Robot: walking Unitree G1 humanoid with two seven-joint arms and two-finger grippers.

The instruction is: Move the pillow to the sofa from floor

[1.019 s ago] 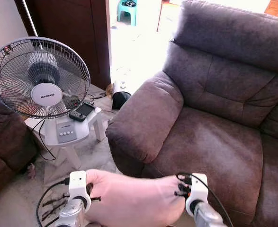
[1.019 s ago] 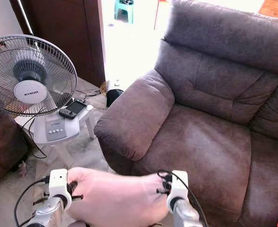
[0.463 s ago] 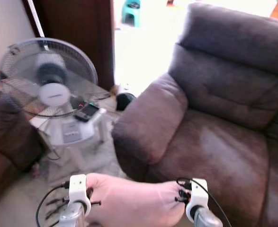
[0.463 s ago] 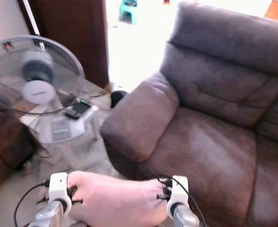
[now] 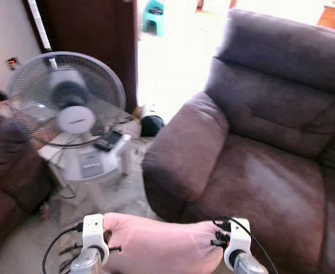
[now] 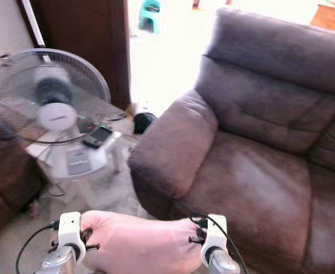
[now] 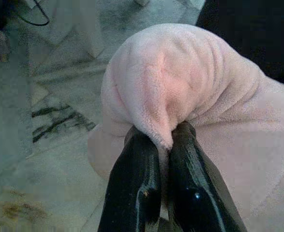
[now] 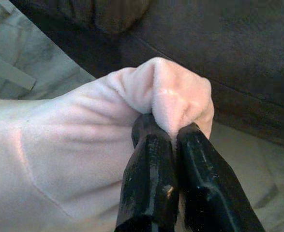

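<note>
The left pincer (image 7: 162,145) and right pincer (image 8: 171,137) are each pinching only 1 small fold of the pink pillow (image 5: 161,245); the plush could be slipping free short of the sofa (image 5: 258,188)

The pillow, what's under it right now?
The pillow hangs off the ground, pinched by the left gripper and right gripper. Marble floor shows below its left end; directly beneath is hidden.

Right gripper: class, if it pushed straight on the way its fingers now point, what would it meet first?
The right gripper is shut on a pinched corner of the pink pillow. Just past that corner lies the brown sofa, probably its front, though depth is unclear.
</note>
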